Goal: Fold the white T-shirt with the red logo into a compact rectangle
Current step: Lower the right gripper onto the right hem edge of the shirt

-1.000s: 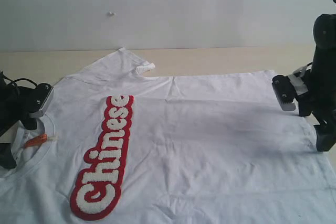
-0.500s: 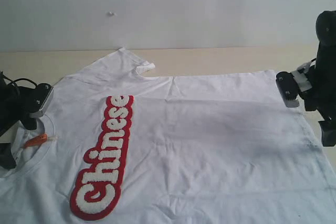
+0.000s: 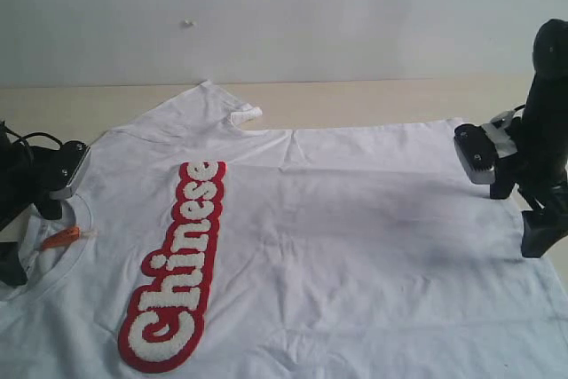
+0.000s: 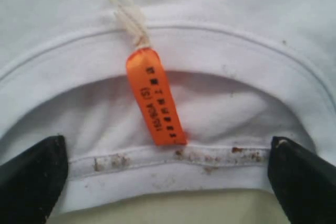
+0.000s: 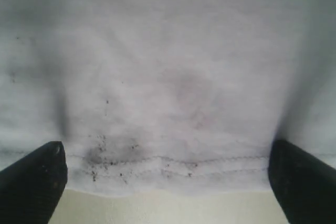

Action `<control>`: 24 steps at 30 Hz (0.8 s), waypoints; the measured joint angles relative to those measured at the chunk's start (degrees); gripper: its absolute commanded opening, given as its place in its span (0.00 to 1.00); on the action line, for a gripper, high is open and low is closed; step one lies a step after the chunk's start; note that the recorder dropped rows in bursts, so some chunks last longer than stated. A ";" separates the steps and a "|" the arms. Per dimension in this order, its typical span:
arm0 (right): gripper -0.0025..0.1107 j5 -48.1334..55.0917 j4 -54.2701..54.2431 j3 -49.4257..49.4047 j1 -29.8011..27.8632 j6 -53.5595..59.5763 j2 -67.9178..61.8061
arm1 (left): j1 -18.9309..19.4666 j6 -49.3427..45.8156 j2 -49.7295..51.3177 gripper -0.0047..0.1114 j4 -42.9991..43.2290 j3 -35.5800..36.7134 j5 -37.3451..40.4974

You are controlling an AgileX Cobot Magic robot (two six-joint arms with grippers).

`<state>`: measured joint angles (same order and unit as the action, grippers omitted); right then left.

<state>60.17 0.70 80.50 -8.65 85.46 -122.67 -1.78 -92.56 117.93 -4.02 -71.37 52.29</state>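
You have the white cotton short-sleeved T-shirt spread flat and front up on the pale beige tabletop. Its ribbed round collar lies toward the left of the exterior view and its stitched bottom hem toward the right. The long red fuzzy logo patch, with puffy white letters reading "Chinese", runs across the chest. A small orange neck tag lies across the collar opening, and dark specks dot both the collar edge and the hem.

Your left gripper sits low at the collar. Its black fingertips are spread wide to either side of the collar's edge and clasp nothing. Your right gripper leans down over the hem, its jaws equally wide apart. The cloth edge lies between them, ungripped.
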 measured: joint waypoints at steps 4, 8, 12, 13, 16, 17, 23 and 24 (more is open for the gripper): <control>0.94 -0.69 2.42 0.00 0.00 -3.25 0.00 | 0.00 0.00 0.00 0.94 0.00 0.00 0.00; 0.94 -1.83 4.54 0.13 0.00 -5.86 -0.45 | 0.00 0.00 0.00 0.94 0.00 0.00 0.00; 0.94 -2.37 4.54 0.25 0.00 -5.86 -0.73 | 0.00 0.00 0.00 0.94 0.00 0.00 0.00; 0.94 -3.11 4.43 0.25 0.00 -5.96 -0.82 | 0.00 0.00 0.00 0.94 0.00 0.00 0.00; 0.94 -5.67 4.15 0.25 0.00 -7.14 -1.08 | 0.00 0.00 0.00 0.94 0.11 0.00 0.00; 0.94 -5.97 4.15 0.25 0.00 -7.25 -1.08 | 0.00 0.00 0.00 0.94 0.08 0.00 0.00; 0.94 -6.18 4.15 0.25 0.00 -7.25 -1.08 | 0.00 0.00 0.00 0.94 0.08 0.00 0.00; 0.94 -6.18 4.15 0.25 0.00 -7.25 -1.08 | 0.00 0.00 0.00 0.94 0.08 0.00 0.00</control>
<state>53.99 4.85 80.74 -8.65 78.20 -123.74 -1.78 -92.56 117.93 -3.94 -71.37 52.29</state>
